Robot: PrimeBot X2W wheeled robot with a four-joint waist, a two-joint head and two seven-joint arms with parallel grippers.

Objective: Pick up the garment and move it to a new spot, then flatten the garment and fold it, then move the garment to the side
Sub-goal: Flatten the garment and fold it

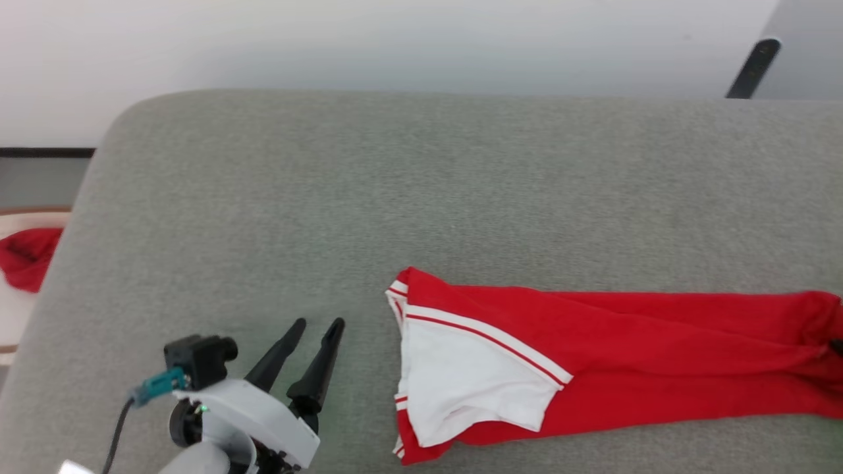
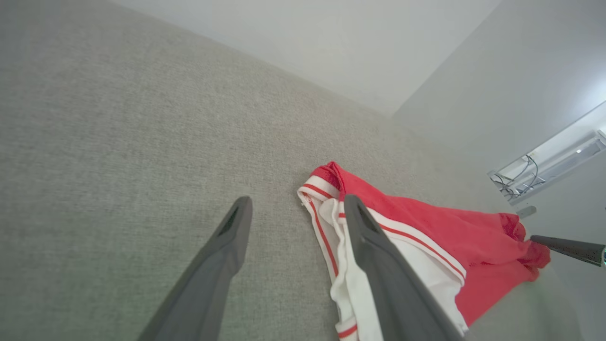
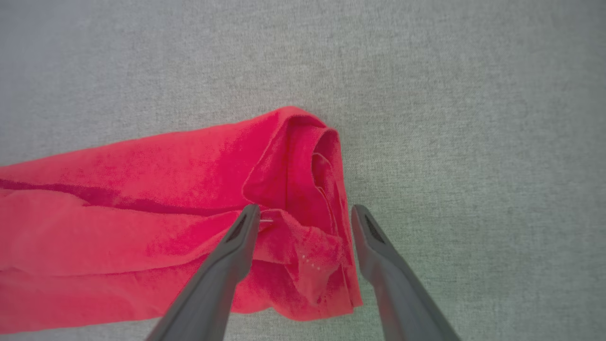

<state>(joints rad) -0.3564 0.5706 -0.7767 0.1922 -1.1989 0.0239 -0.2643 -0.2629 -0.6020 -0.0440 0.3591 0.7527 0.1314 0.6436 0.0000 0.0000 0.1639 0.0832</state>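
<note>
The garment (image 1: 593, 368) lies stretched out left to right on the grey cushion (image 1: 395, 184), its white sleeve with red-white trim (image 1: 461, 375) facing up at the left end. The lettering is hidden. My left gripper (image 1: 319, 324) stands open just left of the sleeve end, with bare cushion between its fingers. In the left wrist view this gripper (image 2: 297, 202) has its right finger (image 2: 378, 265) over the striped trim of the garment (image 2: 426, 227). My right gripper (image 3: 305, 210) is open and straddles the bunched red end of the garment (image 3: 293, 180).
A plain red cloth lump (image 1: 26, 257) sits on a pale surface beyond the cushion's left edge. A dark slanted bar (image 1: 754, 66) stands at the far right. The cushion's rounded corner (image 1: 125, 118) lies at the far left, against a white wall.
</note>
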